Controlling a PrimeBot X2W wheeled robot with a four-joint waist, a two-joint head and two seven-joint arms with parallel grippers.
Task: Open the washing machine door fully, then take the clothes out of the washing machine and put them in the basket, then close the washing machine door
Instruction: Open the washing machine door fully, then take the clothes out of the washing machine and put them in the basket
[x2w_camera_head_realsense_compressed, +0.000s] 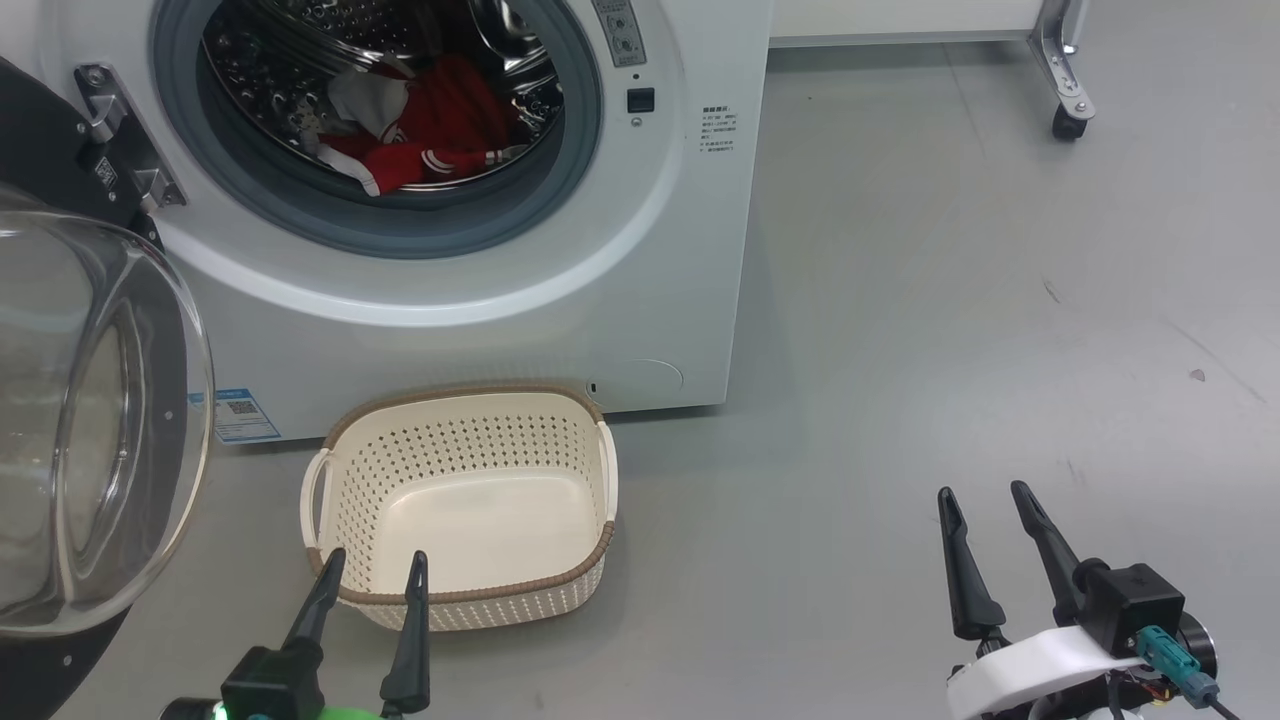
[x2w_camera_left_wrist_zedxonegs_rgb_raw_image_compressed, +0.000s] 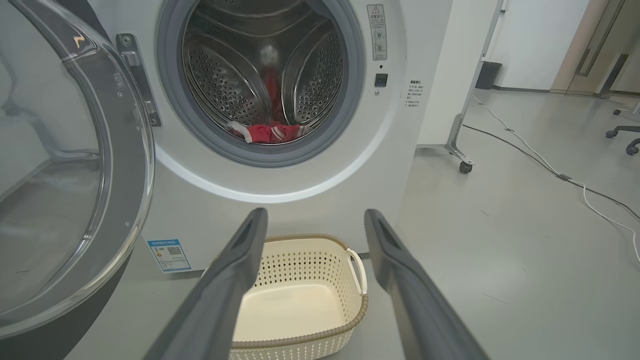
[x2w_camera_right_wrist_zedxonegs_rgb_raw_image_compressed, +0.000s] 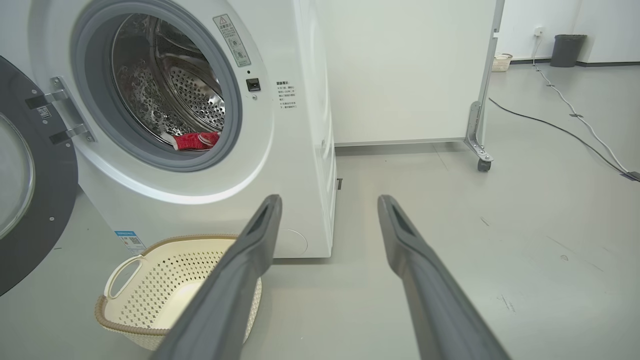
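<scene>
The washing machine stands ahead with its door swung wide open to the left, glass bowl facing me. Red and white clothes lie at the bottom of the steel drum, also seen as clothes and clothes. An empty cream basket sits on the floor in front of the machine, basket, basket. My left gripper is open, held in the air, short of and above the basket. My right gripper is open over bare floor to the right, holding nothing.
Grey floor spreads to the right of the machine. A white wheeled partition's caster stands at the back right. Cables run across the floor farther right, and a dark bin stands by the far wall.
</scene>
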